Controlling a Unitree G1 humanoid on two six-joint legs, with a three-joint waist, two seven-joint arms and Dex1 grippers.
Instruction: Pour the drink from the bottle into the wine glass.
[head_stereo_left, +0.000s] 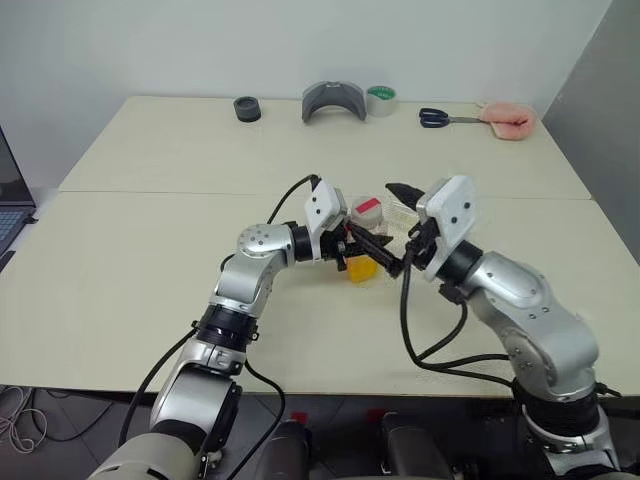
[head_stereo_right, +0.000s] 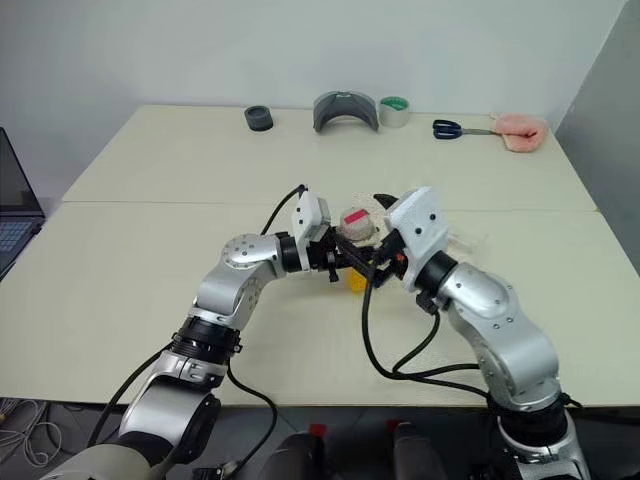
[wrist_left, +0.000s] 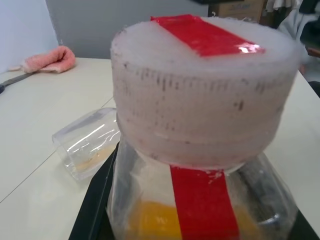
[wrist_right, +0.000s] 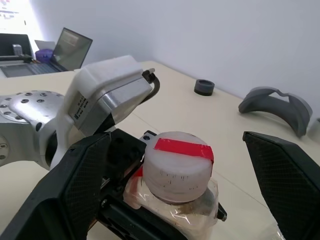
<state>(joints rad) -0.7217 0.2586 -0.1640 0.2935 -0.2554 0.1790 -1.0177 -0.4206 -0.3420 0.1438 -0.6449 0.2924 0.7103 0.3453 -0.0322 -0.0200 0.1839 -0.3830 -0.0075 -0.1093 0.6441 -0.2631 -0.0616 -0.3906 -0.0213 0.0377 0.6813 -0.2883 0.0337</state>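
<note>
While the left gripper (head_stereo_left: 372, 252) is clamped tight around the bottle (head_stereo_left: 366, 222), the left wrist view shows drink (wrist_left: 155, 220) pooled low between its fingers, and the glass (wrist_left: 87, 142) lying on its side on the table (head_stereo_left: 150, 250) just beyond them. From the right wrist view, the right gripper (wrist_right: 185, 190) stands wide open, holding nothing, its fingers (wrist_right: 287, 182) flanking the bottle's cap (wrist_right: 177, 165).
</note>
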